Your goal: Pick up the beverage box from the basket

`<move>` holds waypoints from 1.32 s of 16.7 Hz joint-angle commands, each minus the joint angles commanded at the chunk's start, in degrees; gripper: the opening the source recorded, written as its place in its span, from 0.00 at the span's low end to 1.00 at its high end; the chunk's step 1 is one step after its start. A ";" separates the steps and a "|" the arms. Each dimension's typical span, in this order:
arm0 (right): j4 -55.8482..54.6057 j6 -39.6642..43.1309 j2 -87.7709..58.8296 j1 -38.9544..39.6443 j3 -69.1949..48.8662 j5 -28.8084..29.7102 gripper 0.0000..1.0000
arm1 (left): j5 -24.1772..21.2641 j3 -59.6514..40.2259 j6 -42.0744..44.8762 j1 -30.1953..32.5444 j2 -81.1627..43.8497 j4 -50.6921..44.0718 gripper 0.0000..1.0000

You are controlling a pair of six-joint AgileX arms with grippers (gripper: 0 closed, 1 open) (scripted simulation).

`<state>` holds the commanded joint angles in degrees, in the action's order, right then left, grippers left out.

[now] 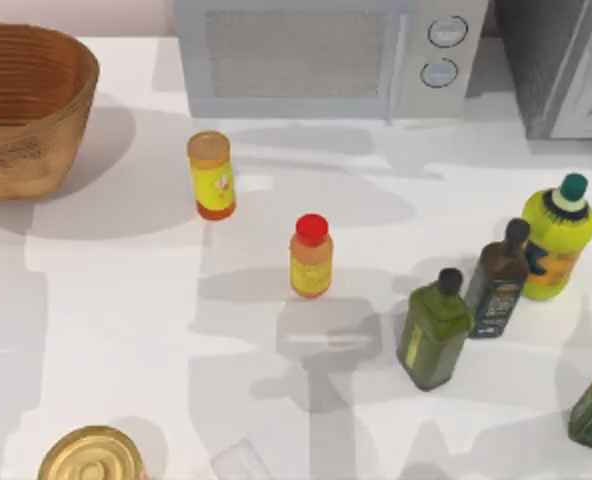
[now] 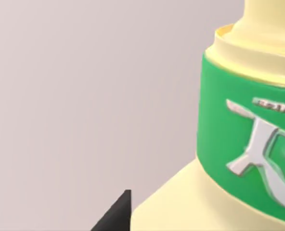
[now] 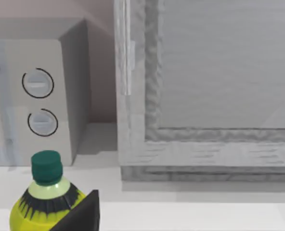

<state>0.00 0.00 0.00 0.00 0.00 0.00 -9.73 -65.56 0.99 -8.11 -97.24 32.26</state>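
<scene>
Left gripper: in the left wrist view one dark wedge-shaped finger tip juts up at the lower edge, right against the beverage box; whether the fingers press the carton cannot be told.
Beverage box: seen very close in the left wrist view, in the right half of the frame; smooth pale cream-yellow body with a sloped shoulder, a broad glossy green collar carrying raised white-silver markings, and a stepped cream neck above, against a plain pale wall.
Right gripper: a dark angular finger sits at the lower left of the right wrist view, just beside the yellow-green bottle; how far it is spread cannot be told.
Near table, top view: a round gold tin lid at the lower left; three dark olive glass bottles, square-shouldered, at the lower right, the nearest upright.
Mid table: a small yellow bottle with a red cap at centre; another with a tan lid up and left of it.
Far table: the basket, ribbed orange-brown wicker with a thick rim, at the upper left; a grey microwave with two round dials along the top edge.
</scene>
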 joint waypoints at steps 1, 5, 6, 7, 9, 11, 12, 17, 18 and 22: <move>0.00 0.00 0.00 0.00 0.00 0.00 1.00 | 0.00 -0.09 0.00 0.00 0.12 -0.21 0.00; 0.00 0.00 0.00 0.00 0.00 0.00 1.00 | 0.02 0.12 0.10 -0.07 -0.09 -0.09 0.00; 0.00 0.00 0.00 0.00 0.00 0.00 1.00 | 0.11 0.67 0.01 -0.04 0.35 -0.46 0.00; 0.00 0.00 0.00 0.00 0.00 0.00 1.00 | 0.27 1.69 -0.11 0.04 1.32 -1.09 0.00; 0.00 0.00 0.00 0.00 0.00 0.00 1.00 | 0.79 4.83 -0.32 0.33 5.07 -2.78 0.00; 0.00 0.00 0.00 0.00 0.00 0.00 1.00 | 1.50 9.17 -0.44 0.80 11.20 -4.91 0.00; 0.00 0.00 0.00 0.00 0.00 0.00 1.00 | 1.91 11.72 -0.47 1.09 15.12 -6.13 0.00; 0.00 0.00 0.00 0.00 0.00 0.00 1.00 | 4.29 27.20 -0.49 3.07 41.30 -13.55 0.00; 0.00 0.00 0.00 0.00 0.00 0.00 1.00 | 4.81 30.72 -0.50 3.53 47.18 -15.25 0.00; 0.00 0.00 0.00 0.00 0.00 0.00 1.00 | 6.87 45.11 -0.67 5.40 69.91 -22.25 0.00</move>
<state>0.00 0.00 0.00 0.00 0.00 0.00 -2.85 -20.45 0.32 -2.70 -27.34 10.01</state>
